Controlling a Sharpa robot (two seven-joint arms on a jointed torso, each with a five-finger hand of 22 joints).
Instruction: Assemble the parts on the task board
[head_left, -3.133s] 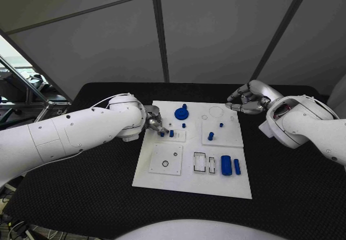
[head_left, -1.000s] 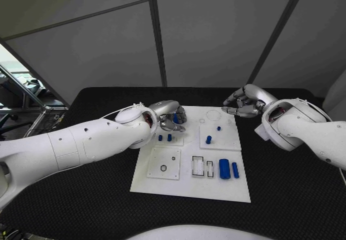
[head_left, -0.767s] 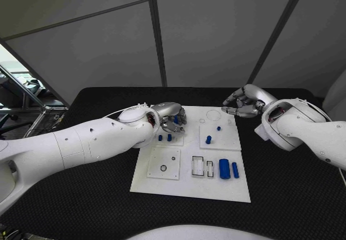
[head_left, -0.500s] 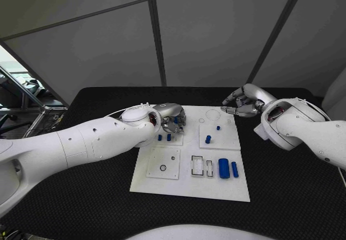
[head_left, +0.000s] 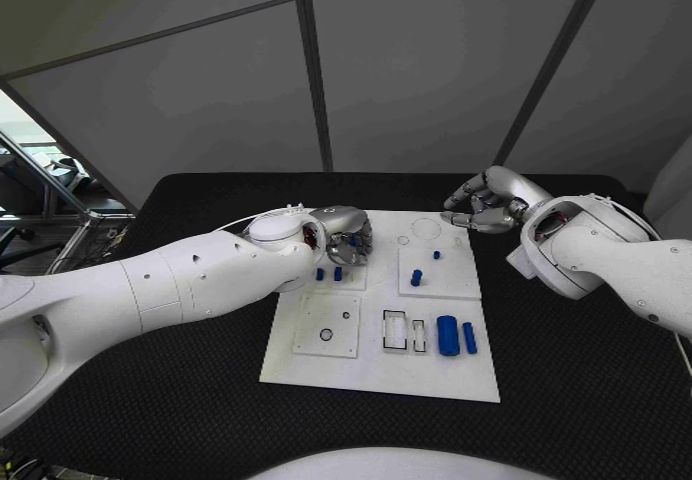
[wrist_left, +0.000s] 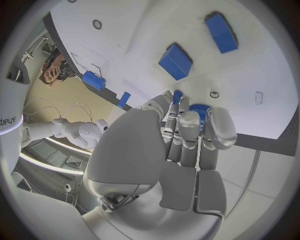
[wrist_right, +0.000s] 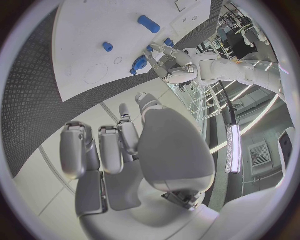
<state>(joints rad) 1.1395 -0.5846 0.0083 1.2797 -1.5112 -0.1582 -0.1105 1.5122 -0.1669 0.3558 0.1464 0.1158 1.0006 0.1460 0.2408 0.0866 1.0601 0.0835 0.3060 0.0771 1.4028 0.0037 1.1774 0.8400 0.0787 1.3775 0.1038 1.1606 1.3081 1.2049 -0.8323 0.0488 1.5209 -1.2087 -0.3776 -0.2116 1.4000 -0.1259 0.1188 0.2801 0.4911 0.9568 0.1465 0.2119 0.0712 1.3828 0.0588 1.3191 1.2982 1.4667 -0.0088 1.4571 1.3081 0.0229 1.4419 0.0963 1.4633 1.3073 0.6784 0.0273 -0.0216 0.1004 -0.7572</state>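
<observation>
The left robot hand (head_left: 342, 232) has moved from the two pegs (head_left: 329, 273) to 12 o'clock on the board (head_left: 378, 375), fingers now closing around a small blue peg, likely to lift it, while the right robot hand (head_left: 483, 212) stays curled, empty.

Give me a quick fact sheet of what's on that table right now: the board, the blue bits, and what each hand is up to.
Board: white task board lying flat on the black table
Left hand: left hand at the board's far left corner, fingers curled around a small blue peg
Right hand: right hand beyond the board's far right corner, fingers curled, holding nothing
Lying parts: two blue cylinders side by side near the right edge
Standing parts: small blue pegs mid-board
</observation>
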